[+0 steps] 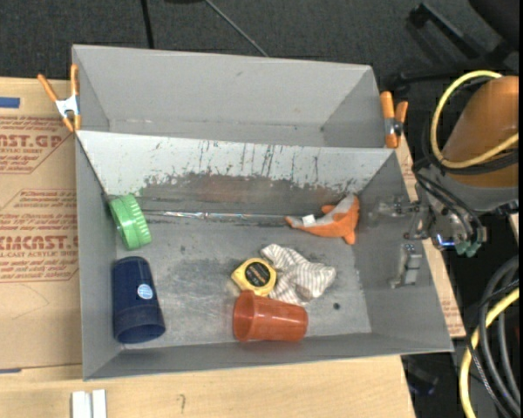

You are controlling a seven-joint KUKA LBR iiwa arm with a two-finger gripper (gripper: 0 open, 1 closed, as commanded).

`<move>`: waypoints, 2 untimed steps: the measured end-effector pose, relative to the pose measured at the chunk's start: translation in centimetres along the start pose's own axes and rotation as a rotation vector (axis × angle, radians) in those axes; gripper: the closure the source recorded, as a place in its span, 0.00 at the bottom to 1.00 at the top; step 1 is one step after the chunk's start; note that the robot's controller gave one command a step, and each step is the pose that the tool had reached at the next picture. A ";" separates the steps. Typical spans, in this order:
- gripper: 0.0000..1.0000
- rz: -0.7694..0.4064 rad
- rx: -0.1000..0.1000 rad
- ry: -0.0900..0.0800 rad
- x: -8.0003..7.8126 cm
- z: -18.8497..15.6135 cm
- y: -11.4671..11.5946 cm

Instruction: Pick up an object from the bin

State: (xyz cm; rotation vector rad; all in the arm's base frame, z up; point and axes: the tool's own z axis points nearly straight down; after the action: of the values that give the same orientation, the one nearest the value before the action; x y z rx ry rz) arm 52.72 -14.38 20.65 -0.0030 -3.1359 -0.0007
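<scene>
The gripper (407, 264) is hanging over the bin's (244, 94) sloping right wall, up near the rim, with the arm's orange cover and looped cables sitting behind it to the right. From where I'm standing I cannot tell whether it is open or closed, and I am not seeing anything held in it.

The thing lying nearest to it is an orange and white piece (334, 219), resting on the floor at the far right, close to the foot of the back wall. Its long axis is running left to right across the bin: the narrow white end is pointing left and the broader orange end is rising toward the right wall. It is lying apart from the gripper, to its left.

Nearer the front, a crumpled pale cloth (303, 271) is lying with a yellow tape measure (254, 275) touching its left edge. A red cup (270, 318) is lying on its side just in front of both, its length running left to right. Well apart on the left, a dark blue cup (137, 301) is lying on its side, its length running front to back. A green ribbed lid (129, 221) is leaning at the foot of the left wall.
</scene>
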 end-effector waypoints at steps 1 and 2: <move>0.00 -0.002 0.001 -0.008 -0.2 -0.4 0.1; 0.00 0.053 0.001 -0.015 -0.7 4.5 1.4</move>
State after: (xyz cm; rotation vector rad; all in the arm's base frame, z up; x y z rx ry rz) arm 53.40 -13.00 16.12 -0.0873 -3.1495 0.0019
